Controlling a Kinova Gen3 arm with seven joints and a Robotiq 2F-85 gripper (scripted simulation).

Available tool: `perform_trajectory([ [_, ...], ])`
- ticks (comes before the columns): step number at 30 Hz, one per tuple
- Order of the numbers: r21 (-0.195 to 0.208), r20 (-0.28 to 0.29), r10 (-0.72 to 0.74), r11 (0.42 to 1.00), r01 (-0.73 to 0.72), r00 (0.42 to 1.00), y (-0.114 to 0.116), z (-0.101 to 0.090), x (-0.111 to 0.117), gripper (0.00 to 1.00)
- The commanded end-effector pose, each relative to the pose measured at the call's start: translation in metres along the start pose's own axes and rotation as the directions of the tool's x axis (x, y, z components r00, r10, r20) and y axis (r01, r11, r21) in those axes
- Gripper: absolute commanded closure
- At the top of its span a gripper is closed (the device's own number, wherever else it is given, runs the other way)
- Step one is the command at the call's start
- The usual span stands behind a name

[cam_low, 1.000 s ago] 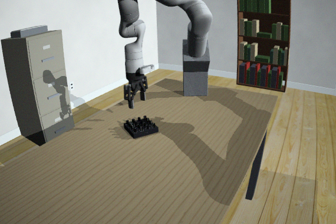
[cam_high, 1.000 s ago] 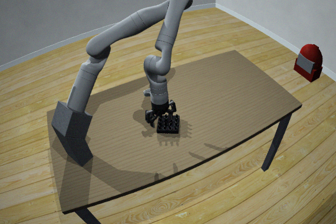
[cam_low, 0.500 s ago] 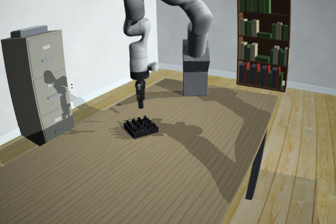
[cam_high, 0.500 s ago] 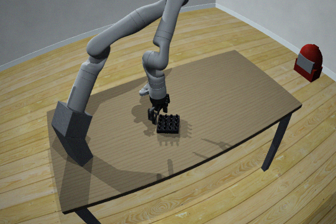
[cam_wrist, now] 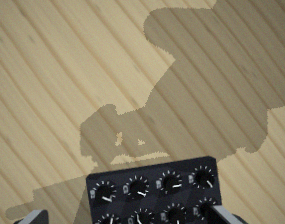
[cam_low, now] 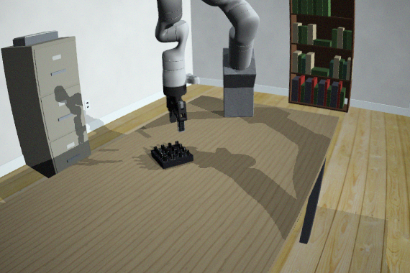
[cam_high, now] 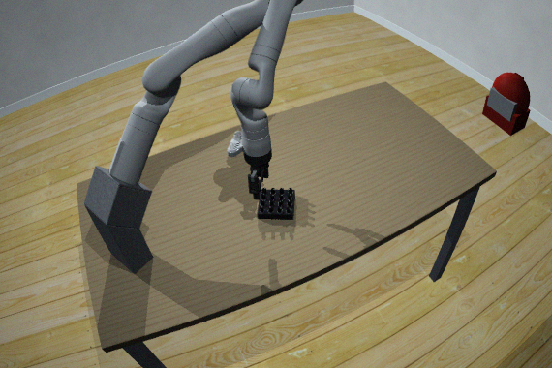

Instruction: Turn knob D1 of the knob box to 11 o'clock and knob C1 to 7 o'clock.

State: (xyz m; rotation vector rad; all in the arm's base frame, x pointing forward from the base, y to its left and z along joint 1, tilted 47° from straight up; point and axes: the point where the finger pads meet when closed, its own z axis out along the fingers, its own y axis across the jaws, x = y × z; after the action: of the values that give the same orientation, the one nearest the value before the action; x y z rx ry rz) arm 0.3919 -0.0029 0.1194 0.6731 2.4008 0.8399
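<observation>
The black knob box (cam_high: 276, 215) (cam_low: 178, 162) (cam_wrist: 154, 171) stands flat on the table, its lower part cut off in the wrist view. There the names lie left of the knobs, so the front faces left. Knob D1 (cam_wrist: 104, 192) is at the upper left and its line, read from the front, points to about 1 o'clock. Knob C1 (cam_wrist: 138, 187) is right of it, also near 1 o'clock. B1 (cam_wrist: 170, 182) and A1 (cam_wrist: 203, 177) follow to the right. My gripper (cam_high: 259, 187) (cam_low: 176, 126) (cam_wrist: 132, 219) is open and empty, above table height near the box and touching no knob.
The table (cam_high: 358, 147) (cam_low: 144, 217) extends around the box. The arm's base (cam_high: 118, 200) (cam_low: 239, 91) stands at one end of the table. A filing cabinet (cam_low: 54, 91) and a bookshelf (cam_low: 320, 23) stand beyond the table. Arm shadows cross the table top.
</observation>
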Motion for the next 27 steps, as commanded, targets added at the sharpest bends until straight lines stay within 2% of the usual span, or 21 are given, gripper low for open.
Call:
perform_trajectory([
  [1,-0.002,0.003,-0.034,0.999,0.034,0.999,0.0041,-0.0013,0.0013,0.0],
  [16,-0.003,0.004,-0.088,0.996,0.088,0.996,0.0067,-0.0022,0.0027,0.0],
  [17,-0.003,0.004,-0.088,0.996,0.088,0.996,0.0067,-0.0022,0.0027,0.81],
  [27,-0.003,0.004,-0.088,0.996,0.088,0.996,0.0067,-0.0022,0.0027,0.81],
])
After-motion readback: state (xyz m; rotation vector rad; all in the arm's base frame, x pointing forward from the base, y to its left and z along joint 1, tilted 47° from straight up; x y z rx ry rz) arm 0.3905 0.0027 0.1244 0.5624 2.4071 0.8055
